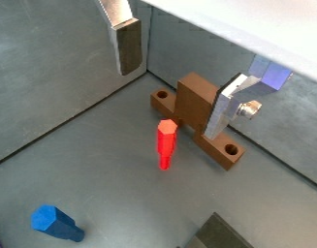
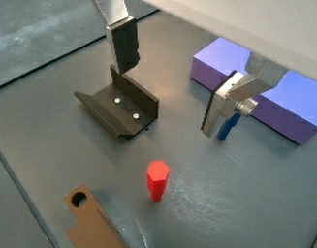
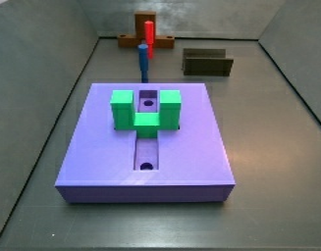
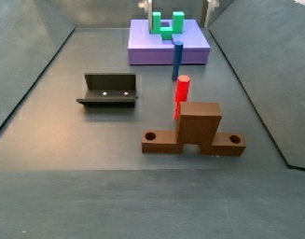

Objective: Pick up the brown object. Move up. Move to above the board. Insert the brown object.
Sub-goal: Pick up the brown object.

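Note:
The brown object (image 1: 193, 105) stands on the grey floor: a flat orange-brown bar with a hole at each end and an upright block in its middle. It also shows in the side views (image 4: 196, 131) (image 3: 139, 40), and one end shows in a wrist view (image 2: 85, 221). The purple board (image 3: 104, 147) carries a green U-shaped bracket (image 3: 145, 108) over its centre slot, and shows too in a side view (image 4: 148, 49) and a wrist view (image 2: 277, 92). My gripper (image 1: 174, 82) hangs open and empty above the floor. The brown object lies below, near one finger (image 1: 223, 108).
A red peg (image 1: 166, 143) stands upright beside the brown object. A blue peg (image 2: 228, 124) stands near the board's edge. The dark fixture (image 2: 122, 107) sits on the floor near the other finger (image 2: 123, 44). Grey walls enclose the floor.

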Motion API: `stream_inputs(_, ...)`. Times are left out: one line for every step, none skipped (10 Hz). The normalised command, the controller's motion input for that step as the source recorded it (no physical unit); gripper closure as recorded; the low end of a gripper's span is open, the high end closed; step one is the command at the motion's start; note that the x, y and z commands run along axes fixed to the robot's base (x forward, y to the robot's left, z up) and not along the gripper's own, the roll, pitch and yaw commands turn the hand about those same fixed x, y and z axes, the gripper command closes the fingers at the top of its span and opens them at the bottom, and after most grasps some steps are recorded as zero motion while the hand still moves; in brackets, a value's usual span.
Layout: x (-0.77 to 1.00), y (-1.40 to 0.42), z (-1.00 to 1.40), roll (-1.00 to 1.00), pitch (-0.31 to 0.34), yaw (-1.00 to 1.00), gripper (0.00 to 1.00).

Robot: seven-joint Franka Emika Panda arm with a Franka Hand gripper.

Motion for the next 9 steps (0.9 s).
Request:
stream_inputs(0.0,0.67,-0.37,0.11,0.06,-0.27,0.0)
stream_inputs(-0.04,0.68,-0.37,0.09,0.036,-0.27,0.0)
stream_inputs(-0.06,0.72,-0.37,0.06,0.027,-0.24,0.0)
stream_inputs(-0.07,0.75,-0.31,0.02,0.016,-0.23,0.0)
stream_inputs(-0.09,0.76,-0.2,0.0,0.019,-0.22,0.0)
stream_inputs(-0.09,0.76,-0.02,0.0,0.033,-0.22,0.0)
stream_inputs(-0.03,0.66,-0.13,-0.03,0.0,-0.24,0.0)
stream_inputs(0.0,0.65,-0.22,-0.07,0.0,-0.25,0.0)
stream_inputs(0.0,0.46,-0.22,-0.06,-0.011,-0.18,0.0)
